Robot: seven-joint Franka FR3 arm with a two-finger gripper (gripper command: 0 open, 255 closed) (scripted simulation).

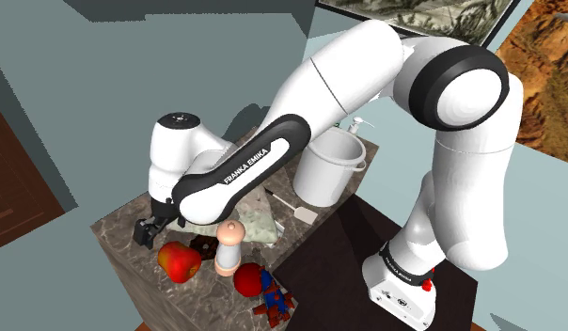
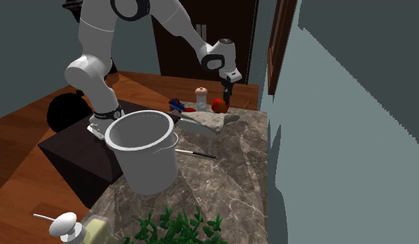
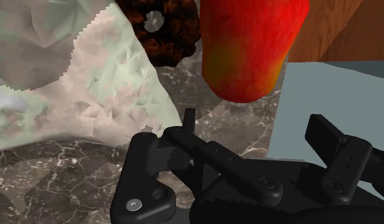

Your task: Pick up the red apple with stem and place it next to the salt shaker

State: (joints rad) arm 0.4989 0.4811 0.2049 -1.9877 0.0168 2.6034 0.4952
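Observation:
A red apple with an orange-yellow flush lies near the counter's corner. The pale salt shaker stands upright a short way from it. My black gripper hovers close beside the apple and a little above the counter. It is open, with nothing between its fingers. In the wrist view the apple sits just beyond the fingertips, untouched. I cannot make out a stem on it.
A second round red fruit and a blue-red toy lie past the shaker. A crumpled pale cloth, a dark ring-shaped thing, a big white pot and a plant share the marble counter.

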